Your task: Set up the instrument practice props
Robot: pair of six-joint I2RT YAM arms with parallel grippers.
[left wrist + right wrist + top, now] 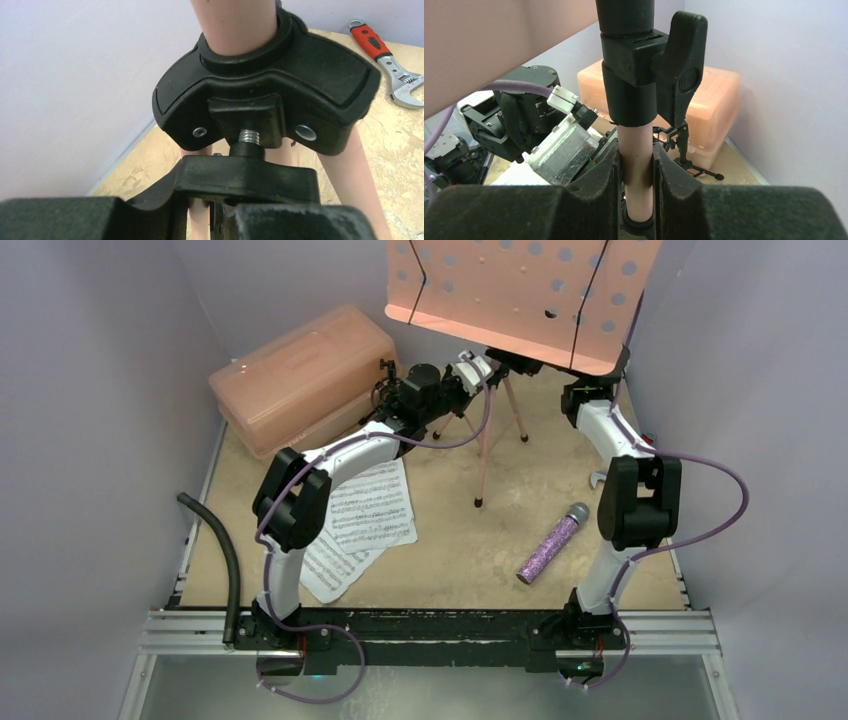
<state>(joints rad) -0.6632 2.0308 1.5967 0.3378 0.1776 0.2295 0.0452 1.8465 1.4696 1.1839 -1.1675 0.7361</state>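
Observation:
The pink music stand stands at the back; its perforated desk [520, 295] fills the top of the overhead view, above thin tripod legs [484, 455]. My right gripper [638, 162] is shut on the stand's pink pole [638, 145], just under the black height clamp [649, 75]. My left gripper [207, 210] sits at the black leg hub [270, 95], its fingers closed against the hub's black knob [247, 177]. Two white sheet-music pages [365, 515] lie under the left arm. The glittery purple microphone [552, 542] lies at the front right. The black mini tripod [684, 145] stands beside the case.
A big pink plastic case [300, 375] stands at the back left. A red-handled wrench [387, 60] lies on the table right of the stand. A black hose [215, 540] curves along the left edge. Grey walls close in on three sides.

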